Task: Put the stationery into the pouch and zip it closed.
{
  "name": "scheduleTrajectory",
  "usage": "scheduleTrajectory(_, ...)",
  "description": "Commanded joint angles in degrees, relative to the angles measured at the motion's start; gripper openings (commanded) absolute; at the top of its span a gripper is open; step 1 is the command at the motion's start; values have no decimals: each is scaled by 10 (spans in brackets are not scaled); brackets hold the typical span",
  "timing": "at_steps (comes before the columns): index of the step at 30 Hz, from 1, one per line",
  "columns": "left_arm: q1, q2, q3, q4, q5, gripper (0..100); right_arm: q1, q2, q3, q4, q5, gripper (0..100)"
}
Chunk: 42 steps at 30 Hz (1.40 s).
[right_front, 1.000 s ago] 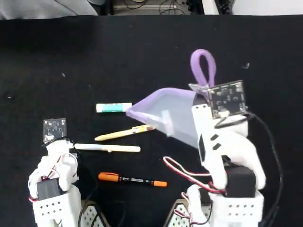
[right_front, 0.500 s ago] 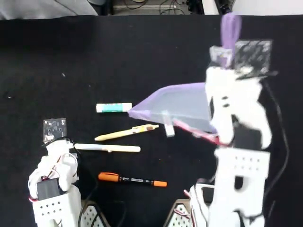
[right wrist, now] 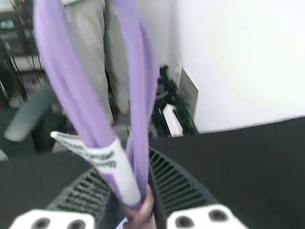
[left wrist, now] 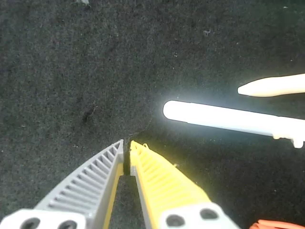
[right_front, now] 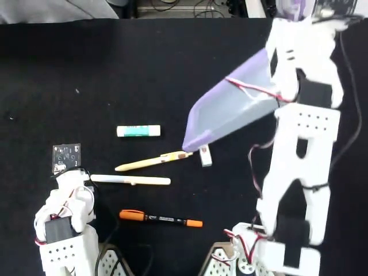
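Note:
My right gripper (right wrist: pixel 136 210) is shut on the purple loop strap (right wrist: pixel 90 90) of the pouch (right_front: pixel 230 112). It holds the pouch high at the far right, tilted, with its low corner just above the tip of the yellow pen (right_front: pixel 152 161). A small white eraser lies on the table beside that corner. A white and teal stick (right_front: pixel 138 131), a white pen (right_front: pixel 131 180) and an orange-capped marker (right_front: pixel 161 219) lie on the black table left of the pouch. My left gripper (left wrist: pixel 126 150) is shut and empty, close to the white pen's end (left wrist: pixel 228 118).
The black table (right_front: pixel 115 63) is bare at the back left. The raised right arm (right_front: pixel 299 149) stands over the right side of the table. A cluttered room with cables shows beyond the far edge.
The right arm has swung up and toward the far right, lifting the pouch by its loop; the pouch's low end slid right, away from the white and teal stick. The left arm kept still.

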Motion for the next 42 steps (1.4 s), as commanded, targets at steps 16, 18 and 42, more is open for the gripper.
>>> scheduleTrajectory(16, 9, -4, 14, 4, -3, 30, -60, 70, -261, 297, -3, 11)
scheduleTrajectory(18, 9, -4, 14, 4, -3, 30, -71, 70, -261, 302, -3, 11)
scheduleTrajectory(42, 14, -4, 13, 4, -2, 30, -80, 70, -257, 342, -3, 12)
